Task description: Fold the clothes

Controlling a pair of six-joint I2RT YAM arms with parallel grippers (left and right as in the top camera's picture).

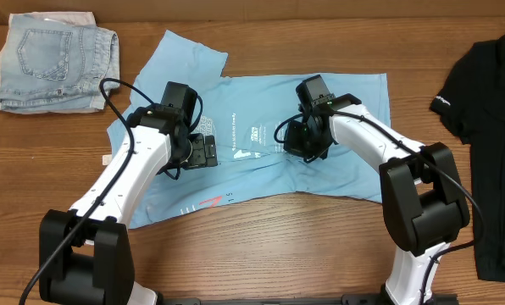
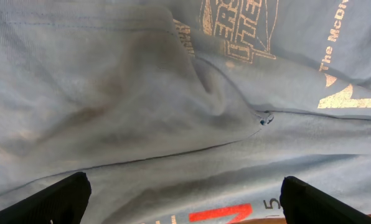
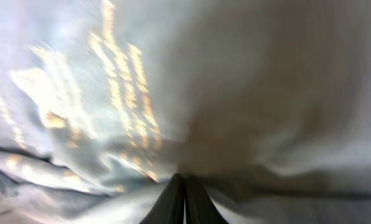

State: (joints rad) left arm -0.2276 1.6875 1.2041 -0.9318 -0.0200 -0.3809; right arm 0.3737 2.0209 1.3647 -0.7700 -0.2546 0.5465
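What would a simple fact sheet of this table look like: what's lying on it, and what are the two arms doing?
Surface: wooden table
Centre: light blue T-shirt, spread out, wrinkled, not yet folded
Far corner on the robot's left: denim shorts, folded
Robot's right edge: black T-shirt, partly out of view
Left gripper: open, over the blue shirt's left part
Right gripper: shut, apparently pinching the blue cloth near the shirt's middle
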